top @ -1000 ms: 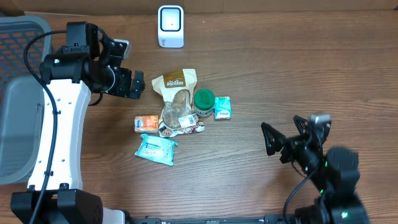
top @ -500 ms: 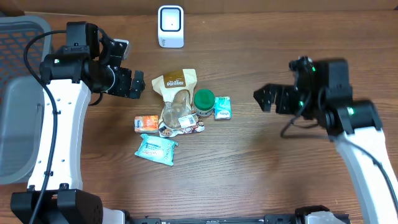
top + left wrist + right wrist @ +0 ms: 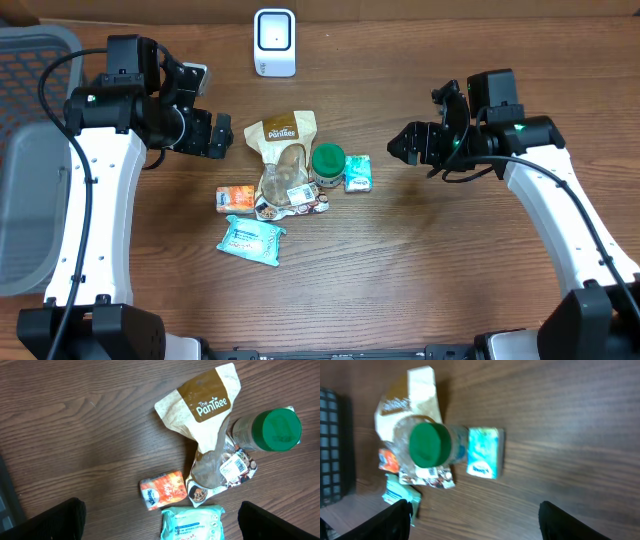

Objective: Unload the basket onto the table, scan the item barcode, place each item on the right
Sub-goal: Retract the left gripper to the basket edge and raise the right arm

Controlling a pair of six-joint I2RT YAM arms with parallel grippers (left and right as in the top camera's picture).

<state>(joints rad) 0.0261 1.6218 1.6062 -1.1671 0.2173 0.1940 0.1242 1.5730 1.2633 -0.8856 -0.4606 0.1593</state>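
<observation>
Several items lie in a pile mid-table: a brown Pantree pouch [image 3: 281, 135] [image 3: 202, 420], a green-lidded jar [image 3: 328, 160] [image 3: 429, 443], a small teal pack [image 3: 358, 173] [image 3: 483, 453], an orange tissue pack [image 3: 236, 197] [image 3: 164, 490] and a teal wipes pack [image 3: 252, 240] [image 3: 192, 524]. A barcode label [image 3: 234, 466] shows on the lower part of the pouch. The white scanner [image 3: 274, 42] stands at the back edge. My left gripper [image 3: 215, 138] [image 3: 161, 526] hovers open, left of the pouch. My right gripper [image 3: 405, 143] [image 3: 480, 522] is open and empty, right of the teal pack.
A grey basket [image 3: 30, 150] fills the far left of the table. Bare wood lies between the pile and the right arm and along the front edge.
The right arm came down from the front right edge and swung in toward the pile; its jaws narrowed slightly. The left arm and the items have not moved.
</observation>
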